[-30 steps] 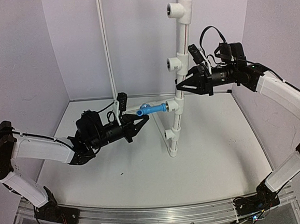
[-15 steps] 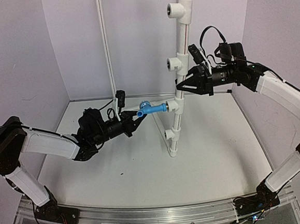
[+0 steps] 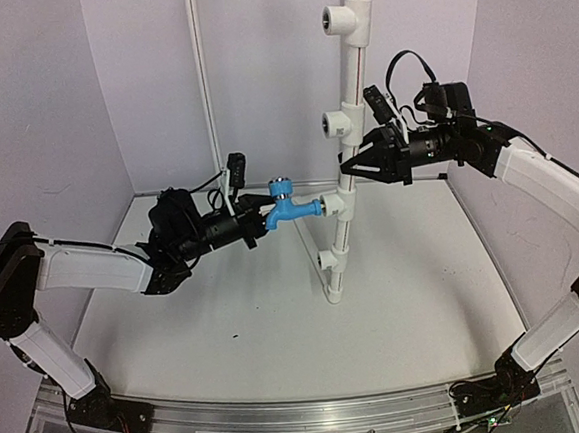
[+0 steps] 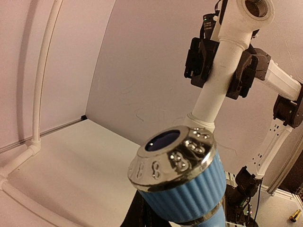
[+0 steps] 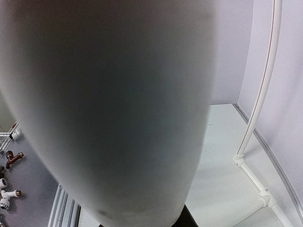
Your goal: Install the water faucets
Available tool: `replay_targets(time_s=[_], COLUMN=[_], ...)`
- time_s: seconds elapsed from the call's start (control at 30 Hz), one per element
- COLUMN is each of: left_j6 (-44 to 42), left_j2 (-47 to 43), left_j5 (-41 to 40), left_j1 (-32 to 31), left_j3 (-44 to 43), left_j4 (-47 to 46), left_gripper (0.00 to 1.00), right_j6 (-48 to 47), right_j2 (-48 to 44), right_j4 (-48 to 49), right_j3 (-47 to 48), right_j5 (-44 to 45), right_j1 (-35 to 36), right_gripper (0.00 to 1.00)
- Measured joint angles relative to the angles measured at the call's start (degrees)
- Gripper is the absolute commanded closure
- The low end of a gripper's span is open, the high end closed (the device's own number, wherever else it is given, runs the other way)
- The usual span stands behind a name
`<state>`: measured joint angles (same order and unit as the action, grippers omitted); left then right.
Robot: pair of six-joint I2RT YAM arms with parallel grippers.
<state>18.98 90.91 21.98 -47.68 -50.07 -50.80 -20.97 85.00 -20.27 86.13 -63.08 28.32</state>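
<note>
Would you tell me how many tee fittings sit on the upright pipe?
4 tees: topmost, one above the right gripper, one holding the blue faucet, lowest near the base.

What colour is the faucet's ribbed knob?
Faucet knob: bright blue, with a silvery cap; clearest in left wrist view.

The standpipe (image 3: 355, 66), jutting blue faucet (image 3: 289, 212) and rear tube (image 3: 203, 93) bar the middle; front tabletop (image 3: 281, 358) lies open.
</note>
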Motion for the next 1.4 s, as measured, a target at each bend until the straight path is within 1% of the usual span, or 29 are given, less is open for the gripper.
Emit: replay_targets(time_s=[0.17, 0.43, 0.73, 1.0, 1.17, 1.4], left_j6=[-3.4, -9.1, -15.8, -20.6, -22.3, -28.0], left_j2=[-1.3, -5.3, -6.5, -6.5, -6.8, -8.6], left_j5=[2.3, 3.0, 3.9, 6.8, 8.3, 6.3], left_j1=[0.2, 0.6, 0.8, 0.4, 0.2, -3.9], left_j3=[-1.6, -2.3, -7.0, -12.7, -14.5, -15.2], left_j4=[5.2, 13.7, 23.9, 28.5, 30.3, 35.3], left_gripper=[1.0, 1.0, 1.0, 1.0, 1.0, 1.0], right_j6=[0.0, -0.1, -0.1, -0.1, -0.1, -0.2], right_j2=[0.0, -0.1, -0.1, -0.1, -0.1, -0.1], right_j4=[0.0, -0.1, -0.1, -0.1, -0.1, -0.1], right_j3=[0.0, 0.0, 0.0, 0.0, 0.0, 0.0], right_j5=[0.0, -0.1, -0.1, -0.1, -0.1, -0.2], right_j1=[0.0, 0.0, 0.0, 0.0, 0.0, 0.0], right_gripper=[1.0, 1.0, 1.0, 1.0, 1.0, 1.0])
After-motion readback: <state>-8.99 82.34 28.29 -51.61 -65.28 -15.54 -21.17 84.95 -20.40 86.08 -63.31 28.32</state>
